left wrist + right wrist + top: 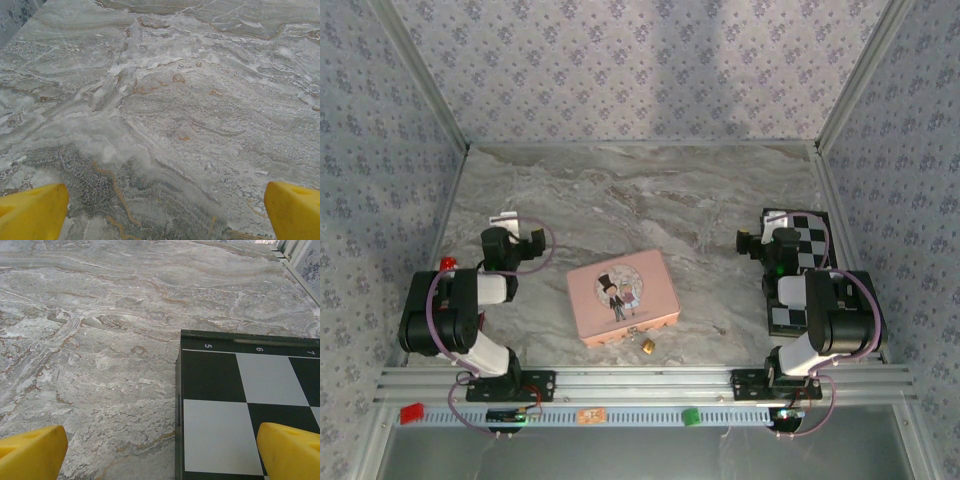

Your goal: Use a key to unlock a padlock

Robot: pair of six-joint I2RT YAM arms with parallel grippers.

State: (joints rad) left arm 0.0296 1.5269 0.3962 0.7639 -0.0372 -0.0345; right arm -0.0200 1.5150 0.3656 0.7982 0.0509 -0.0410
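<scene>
Top external view: a grey-veined marble tabletop (650,190) takes up most of the frame, boxed in by walls (650,60) with floral wallpaper, and an aluminium rail (640,383) runs along the bottom. The left arm (450,315) is folded at lower left and the right arm (830,315) at lower right.

A black-and-white checkerboard plate (810,240) lies flat under the right arm at right of centre. In the right wrist view its edge carries the small numerals "5", "6" and "7".

A pink rectangular tin box (623,296) sits slightly skewed at centre. Its lid shows a cartoon couple, one in a top hat. No lettering on it can be read.

The left gripper (160,210) is spread wide, its yellow fingertips (32,212) sitting at the bottom corners of the left wrist frame over bare marble, with nothing held. The right gripper (160,450) is equally wide apart and holds nothing, above the checkerboard's left edge.

The padlock (647,345), tiny and brass-gold, lies on the marble just below the tin's lower edge, between the two arm bases and well apart from both grippers.

On the rail sit a red block (413,411), an orange tag (591,415) and a green block (691,415). The tag's print is too small to read.
</scene>
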